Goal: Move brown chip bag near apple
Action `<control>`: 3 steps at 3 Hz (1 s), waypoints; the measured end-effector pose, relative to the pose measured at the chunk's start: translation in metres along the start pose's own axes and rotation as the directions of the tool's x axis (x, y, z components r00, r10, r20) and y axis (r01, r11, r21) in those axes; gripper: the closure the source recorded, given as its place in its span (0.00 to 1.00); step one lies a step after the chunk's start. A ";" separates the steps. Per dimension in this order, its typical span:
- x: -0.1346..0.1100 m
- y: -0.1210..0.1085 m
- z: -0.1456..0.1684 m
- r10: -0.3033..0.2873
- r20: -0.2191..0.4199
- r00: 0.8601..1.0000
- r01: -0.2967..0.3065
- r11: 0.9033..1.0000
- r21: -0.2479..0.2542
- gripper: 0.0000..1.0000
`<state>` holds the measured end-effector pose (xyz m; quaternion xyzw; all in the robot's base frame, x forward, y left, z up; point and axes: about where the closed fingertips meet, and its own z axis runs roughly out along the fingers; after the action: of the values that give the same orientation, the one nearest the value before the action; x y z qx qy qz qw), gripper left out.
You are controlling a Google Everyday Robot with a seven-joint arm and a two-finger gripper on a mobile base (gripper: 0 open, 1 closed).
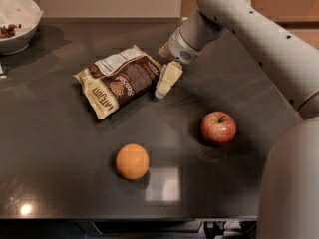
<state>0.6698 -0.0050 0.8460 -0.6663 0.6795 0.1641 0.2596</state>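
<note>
The brown chip bag [118, 79] lies flat on the dark table [60, 153], left of centre, with its white label facing up. The apple [218, 127] sits to the right, apart from the bag. My gripper [165, 81] hangs from the grey arm that comes in from the upper right. It is low at the bag's right edge, with one cream finger [168, 78] pointing down beside the bag.
An orange round fruit [132, 161] sits in front of the bag, near the table's front edge. A white bowl [16, 25] with dark bits stands at the back left corner. My arm's lower link [289, 183] fills the right foreground.
</note>
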 end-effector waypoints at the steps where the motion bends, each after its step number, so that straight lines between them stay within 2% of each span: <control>1: -0.005 -0.007 0.018 -0.014 -0.001 1.000 0.014 1.000 -0.011 0.00; 2: -0.008 -0.016 0.023 0.020 -0.026 0.999 -0.021 1.000 -0.019 0.16; 3: -0.010 -0.019 0.014 0.061 -0.036 0.997 -0.062 0.998 -0.022 0.41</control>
<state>0.6908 0.0099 0.8423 -0.6508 0.7023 0.1681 0.2346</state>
